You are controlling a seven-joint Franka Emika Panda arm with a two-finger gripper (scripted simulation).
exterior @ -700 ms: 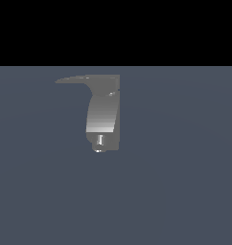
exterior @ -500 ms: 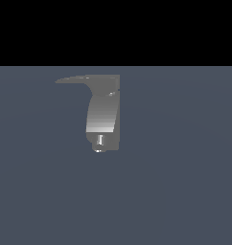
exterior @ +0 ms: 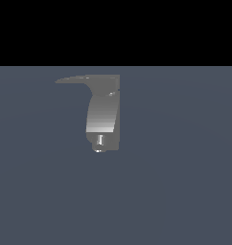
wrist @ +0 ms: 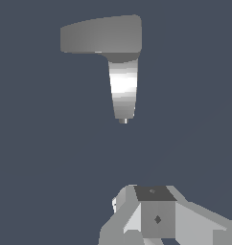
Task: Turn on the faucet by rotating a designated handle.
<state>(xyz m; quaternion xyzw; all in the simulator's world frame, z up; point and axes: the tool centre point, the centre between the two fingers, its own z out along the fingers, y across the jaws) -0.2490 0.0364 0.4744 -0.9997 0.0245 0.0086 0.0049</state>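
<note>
The faucet (exterior: pixel 103 115) is a small grey blocky fixture on the dark floor, with a short shiny nozzle (exterior: pixel 99 142) at its lower end. Its handle (exterior: pixel 82 78), a thin flat lever, reaches from the body's top toward the exterior view's left and tapers to a point. The arm does not appear in the exterior view. In the wrist view the handle (wrist: pixel 98 36) shows as a broad flat grey slab above the faucet body (wrist: pixel 123 88). My gripper (wrist: pixel 154 206) is well short of the faucet, its fingers bunched together with nothing between them.
A flat dark blue-grey floor (exterior: pixel 185 191) surrounds the faucet on all sides. A black band fills the upper part of the exterior view.
</note>
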